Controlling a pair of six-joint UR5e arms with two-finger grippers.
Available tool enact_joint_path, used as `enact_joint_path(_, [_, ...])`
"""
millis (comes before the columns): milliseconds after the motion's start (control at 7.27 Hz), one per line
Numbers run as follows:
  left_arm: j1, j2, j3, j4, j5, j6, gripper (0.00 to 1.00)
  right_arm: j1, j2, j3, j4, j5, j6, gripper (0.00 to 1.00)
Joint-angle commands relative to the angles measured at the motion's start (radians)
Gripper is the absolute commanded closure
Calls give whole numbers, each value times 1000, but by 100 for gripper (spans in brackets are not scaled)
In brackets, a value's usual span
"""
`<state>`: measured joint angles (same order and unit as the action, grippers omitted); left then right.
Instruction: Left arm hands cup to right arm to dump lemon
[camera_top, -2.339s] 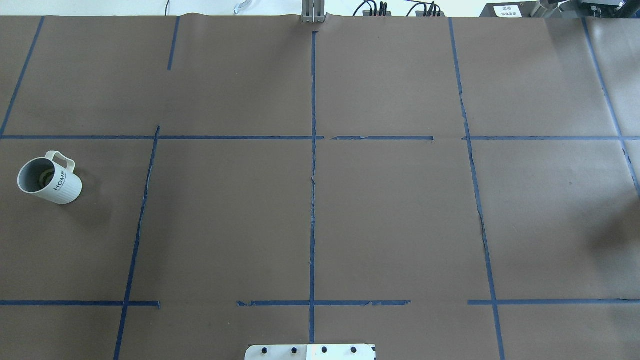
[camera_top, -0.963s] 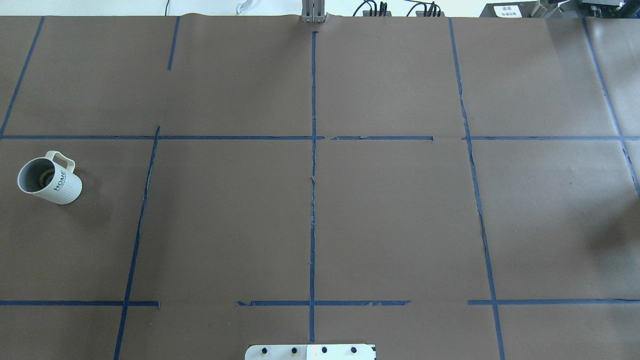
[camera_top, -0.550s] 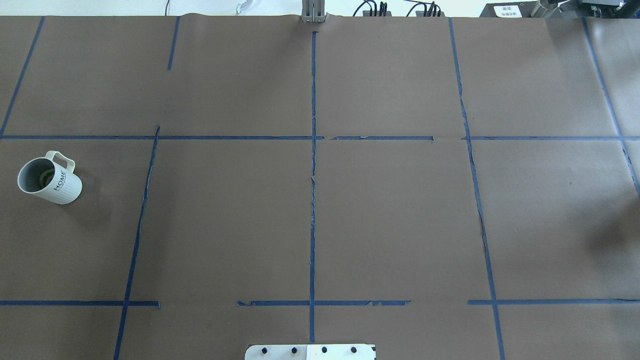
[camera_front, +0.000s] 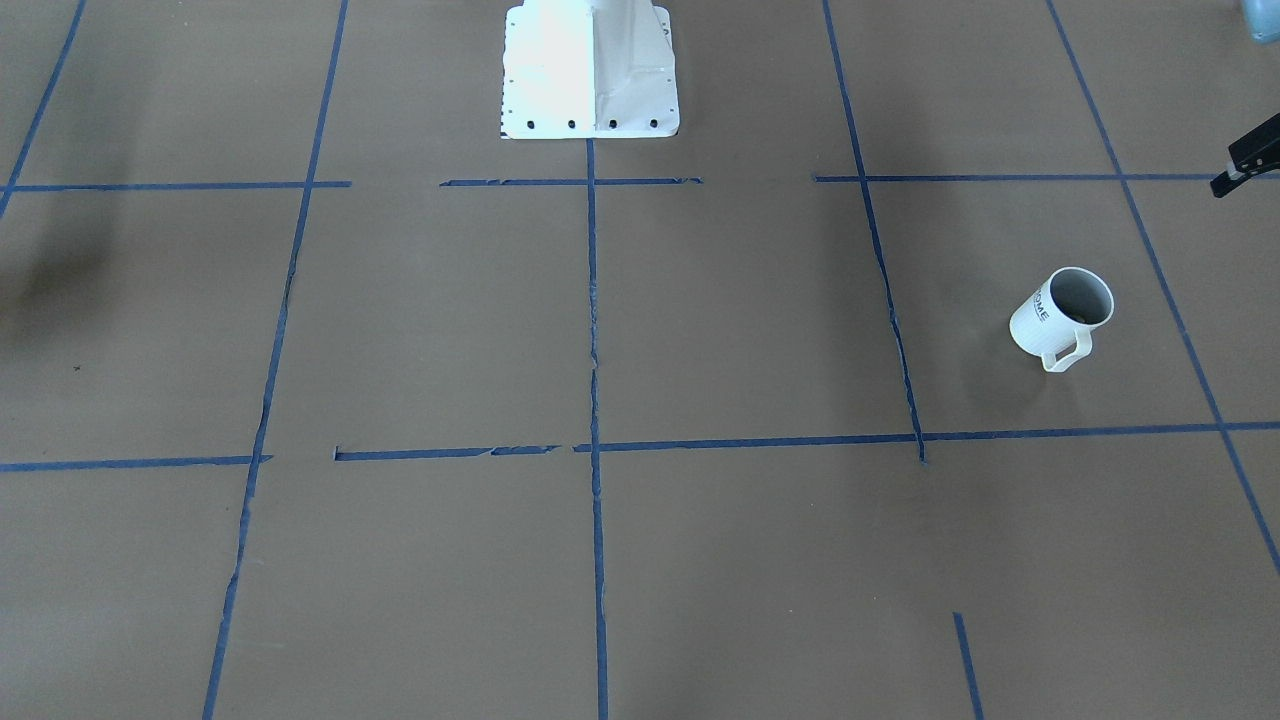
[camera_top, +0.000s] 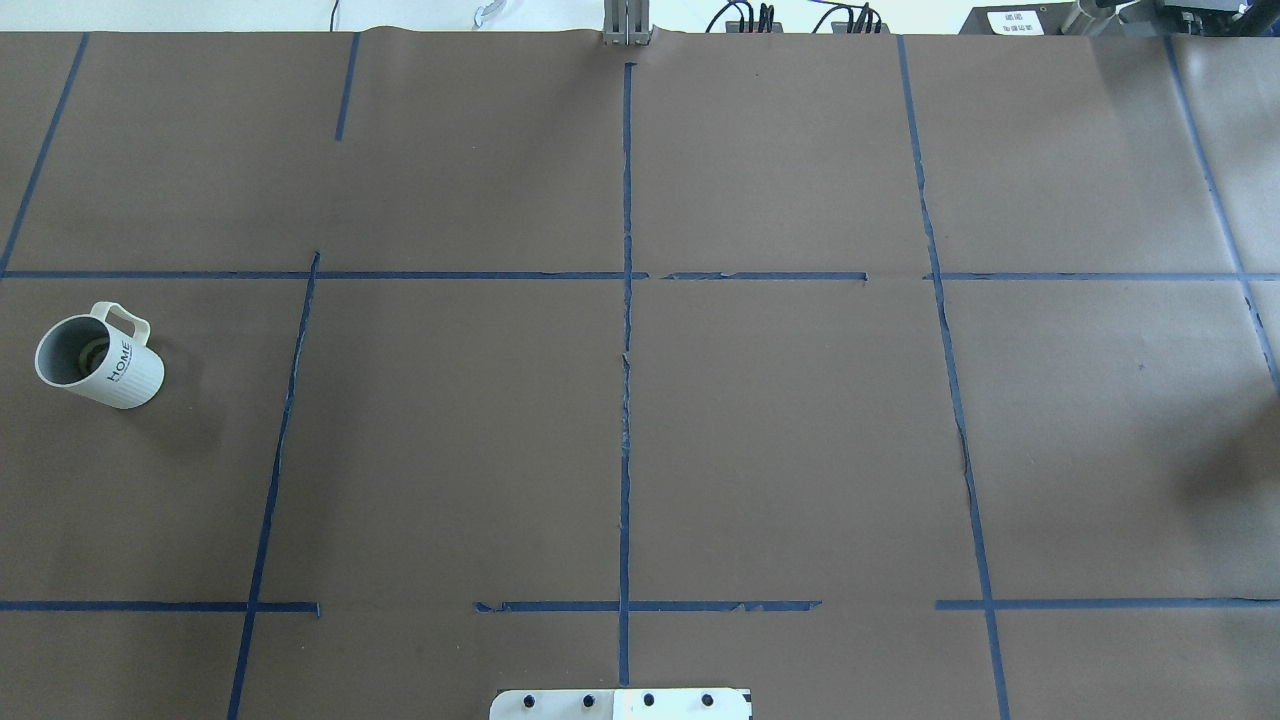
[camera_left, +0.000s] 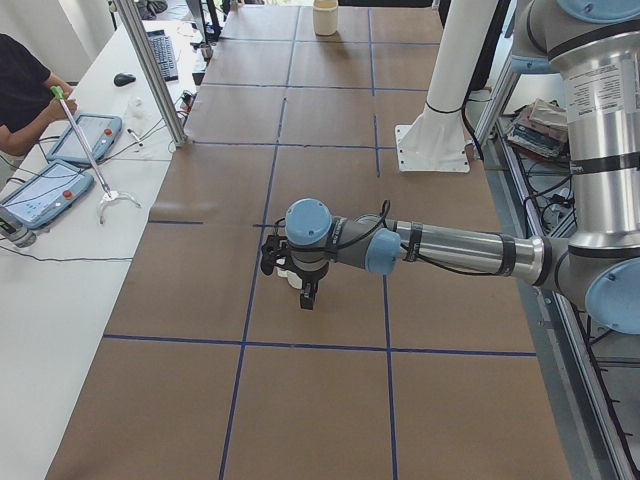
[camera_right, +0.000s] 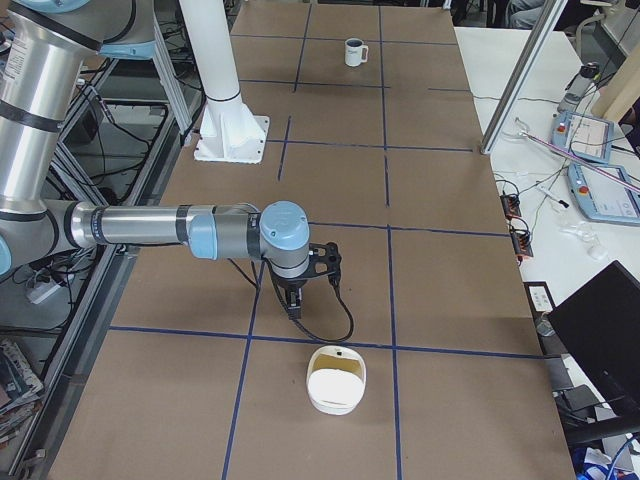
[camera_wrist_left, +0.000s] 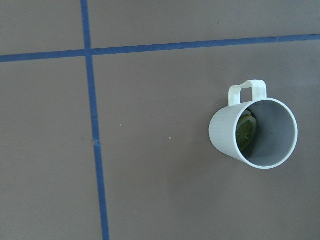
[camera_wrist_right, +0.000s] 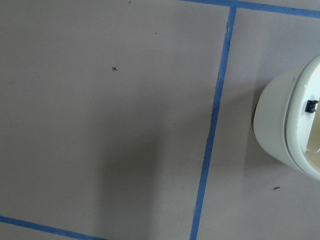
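A: Status?

B: The cup (camera_top: 98, 362) stands upright on the table (camera_top: 780, 430), far out on the robot's left side. Its handle (camera_wrist_left: 247, 91) points away from the base. The lemon (camera_wrist_left: 245, 132) slice leans on the inside wall. Nothing touches the cup.

A: Left arm?

B: The left arm (camera_left: 450, 248) is stretched high over that area, wrist camera looking straight down. The cup sits right of centre in the wrist view, so I judge it's not lined up. The left fingers (camera_left: 307, 296) show only from the side, plus a sliver at the edge of the front view. Can't tell if they're open or closed.

A: Right?

B: The right arm (camera_right: 150, 225) is over its own end of the table, well apart from the cup and near a white container (camera_right: 337, 380). The right fingers (camera_right: 292, 303) show in the side view only, so can't tell there either.

A: So the step is left pickup. How to do it well?

B: My take:
- Centre over the cup first, then descend.
- Pinch one wall, with the inner finger clear of the lemon, or span the body.
- Leave the handle or the opposite wall free so the right arm has something to take.
- Keep the cup upright through lift and carry, or the slice likely drops early.
- The ribbed wall looks smooth, so use a firm grip and a slow lift.
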<state>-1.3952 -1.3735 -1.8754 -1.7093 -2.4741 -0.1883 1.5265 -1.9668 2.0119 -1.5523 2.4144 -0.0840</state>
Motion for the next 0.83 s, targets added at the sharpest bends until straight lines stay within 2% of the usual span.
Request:
enact_joint_path(0, [99,-59,57,-88,4,-127,0,0,-1,-1,43,2,0,0])
enact_joint_path(275, [152,-130,136,-105,79,-135,0,-5,2,-1,44,0,1,0])
enact_joint_path(688, [232,-174,206,-122,118,-212,0,-29,3,-1,44,0,3,0])
